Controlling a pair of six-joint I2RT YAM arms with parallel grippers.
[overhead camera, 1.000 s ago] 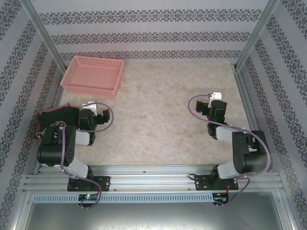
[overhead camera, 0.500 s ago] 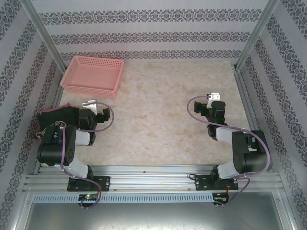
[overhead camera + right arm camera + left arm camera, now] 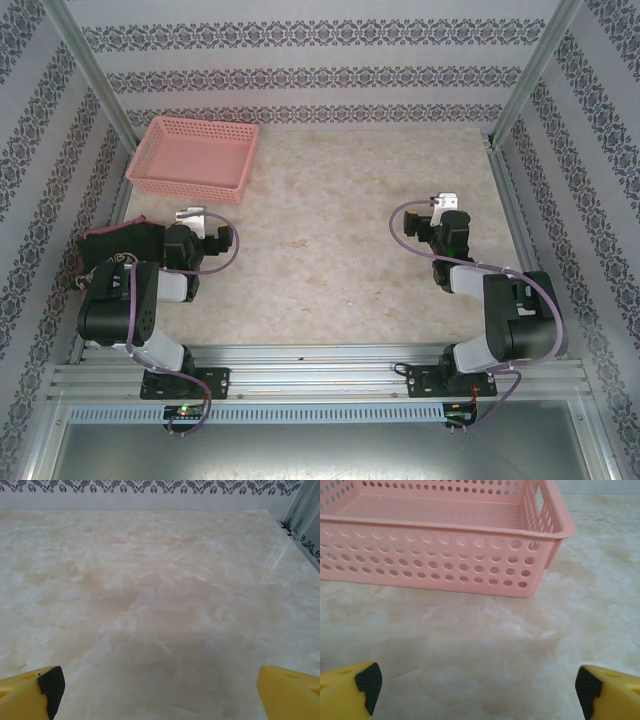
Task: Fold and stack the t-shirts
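Both pairs of jaws are standing wide apart and gripping nothing. In the left wrist view the left gripper (image 3: 477, 692) is showing its yellow fingers (image 3: 347, 687) with black pads in the two bottom corners of the frame, with bare marble-patterned table (image 3: 485, 635) lying between them. The right gripper (image 3: 157, 692) is showing the same wide spread over bare tabletop in its own wrist view. The left gripper is pointing at the pink lattice basket (image 3: 445, 565), which is sitting across the upper part of that frame, near but not touching the fingers. From above, the basket is resting in the upper left of the table. The t-shirts (image 3: 118, 243) are lying as a dark crumpled heap at the left edge of the overhead frame. They are just beside the left arm (image 3: 125, 300) and partly hidden by it, with a reddish edge showing along the top. How many shirts are lying in the heap I cannot tell.
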